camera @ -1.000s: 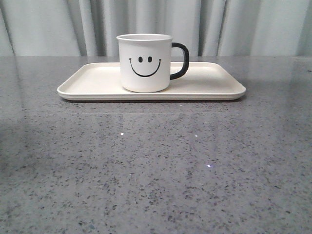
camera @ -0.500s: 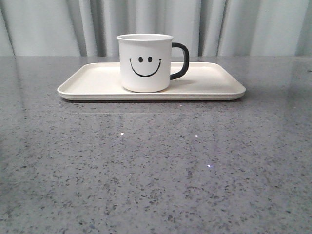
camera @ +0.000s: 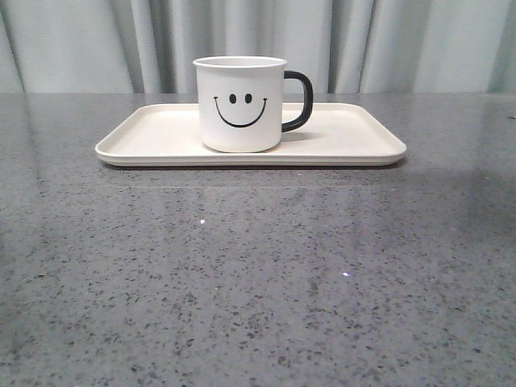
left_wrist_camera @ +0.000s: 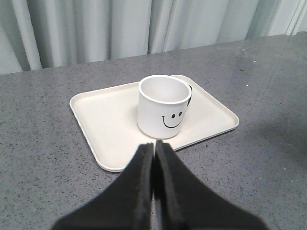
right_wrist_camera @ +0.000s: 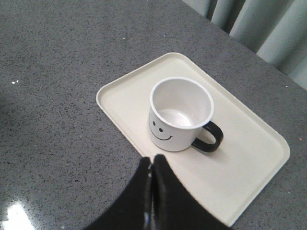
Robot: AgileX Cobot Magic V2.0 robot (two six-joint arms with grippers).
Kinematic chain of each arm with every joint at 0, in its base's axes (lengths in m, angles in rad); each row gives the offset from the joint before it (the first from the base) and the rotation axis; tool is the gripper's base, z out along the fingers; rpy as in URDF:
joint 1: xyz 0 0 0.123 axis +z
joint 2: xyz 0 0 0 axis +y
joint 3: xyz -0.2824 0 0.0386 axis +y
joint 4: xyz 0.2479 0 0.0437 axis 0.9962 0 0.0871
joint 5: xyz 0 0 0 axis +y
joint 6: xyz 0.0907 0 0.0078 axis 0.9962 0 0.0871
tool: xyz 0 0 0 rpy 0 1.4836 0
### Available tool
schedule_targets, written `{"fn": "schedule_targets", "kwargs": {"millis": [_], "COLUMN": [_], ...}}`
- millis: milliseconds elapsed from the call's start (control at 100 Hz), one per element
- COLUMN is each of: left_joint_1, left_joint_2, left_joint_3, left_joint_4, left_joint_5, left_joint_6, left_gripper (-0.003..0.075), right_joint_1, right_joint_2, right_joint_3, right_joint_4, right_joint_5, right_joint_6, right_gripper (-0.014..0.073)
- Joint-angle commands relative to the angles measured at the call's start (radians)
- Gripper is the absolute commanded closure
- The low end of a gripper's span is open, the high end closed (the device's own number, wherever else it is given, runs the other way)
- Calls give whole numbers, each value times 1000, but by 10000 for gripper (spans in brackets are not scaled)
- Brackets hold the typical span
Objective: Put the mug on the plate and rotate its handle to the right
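One mug (camera: 239,105) stands upright on the plate (camera: 161,133), a little left of the plate's middle in the front view. The mug is white and has a black smiley face that looks toward the camera. The handle (camera: 298,101) is black and sticks out to the right side. The mug is empty inside, as the right wrist view shows. The plate is cream-white, flat and long, with round corners and a low rim. It is much wider than the mug. The plate lies flat on the gray speckled surface (camera: 258,282), toward the far side, close to the pale curtain (camera: 403,44) that hangs behind. No arm shows in the front view. In the left wrist view, the left gripper (left_wrist_camera: 154,148) has its two black fingers pressed together with nothing between them. It is up above the surface, near the plate's edge and apart from the mug. In the right wrist view, the right gripper (right_wrist_camera: 151,165) also has its fingers pressed together and holds nothing. It is above the plate's edge, close to the mug but not touching it.
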Motion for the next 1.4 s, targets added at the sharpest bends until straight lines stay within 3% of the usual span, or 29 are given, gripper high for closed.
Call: {"fn": "schedule_targets", "kwargs": {"millis": [0,300,760,1050,1390], "left_joint_1": [-4,-4,-4,-4,-4], "left_joint_2": [1,-30,-274,-407,-418], "left_joint_3": [-18,83,299,356,356], "left_joint_4": [-19,-23,-22,-22,-22], "left_joint_5": [-78,-143,-227,-211,-212], "left_joint_6": [14,14,15,15,15], "left_gripper": [739,739,739,739,739], "right_joint_1": [-5,-5,-5,-5,-5], "right_joint_2": [-120,-408,-744,-886,-899], "right_joint_3": [78,354,694,771,771], "right_joint_4": [28,28,29,33,33], "right_joint_5": [-142,-267,-436,-437,-439], "right_joint_6": [3,4,4,4,4], "right_gripper": [655,655,655,655,655]}}
